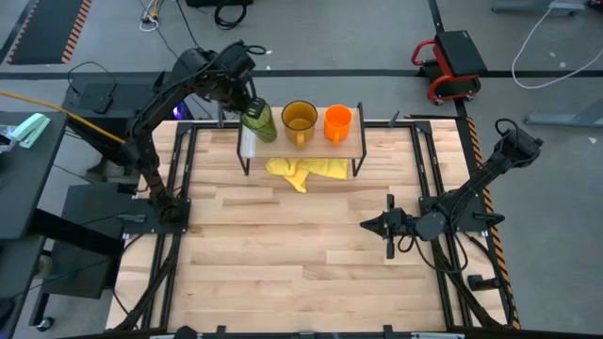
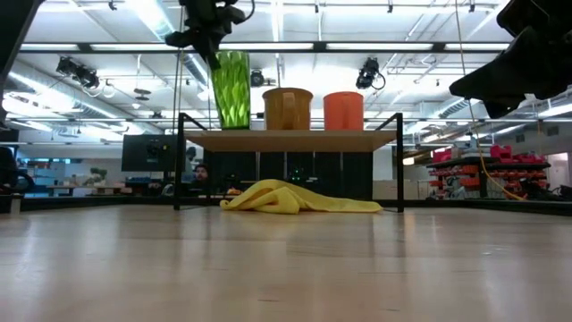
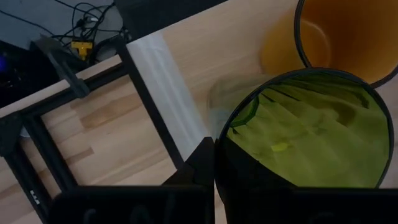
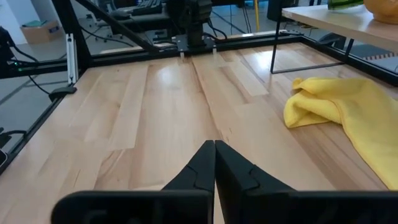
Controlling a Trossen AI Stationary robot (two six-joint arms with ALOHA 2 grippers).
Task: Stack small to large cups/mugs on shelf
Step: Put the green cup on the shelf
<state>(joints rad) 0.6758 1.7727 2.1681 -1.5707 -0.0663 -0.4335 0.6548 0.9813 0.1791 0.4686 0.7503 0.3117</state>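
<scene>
The translucent green tumbler stands upright at the left end of the shelf, beside the shelf's pale white strip. To its right on the plank stand the amber-yellow mug, handle toward the near edge, and the orange mug. My left gripper is above the tumbler, shut on its rim. My right gripper is shut, low over the table's right side. My left gripper holds the green tumbler by its rim on the side away from the amber mug. It comes from above, pointing down. One finger lies outside the wall; a dark shape inside the mouth looks like the other. The tumbler is upright, base at the plank.
A crumpled yellow cloth lies on the table under and in front of the shelf. Black frame rails run along the table's sides. Bare wooden tabletop spreads across the near half.
</scene>
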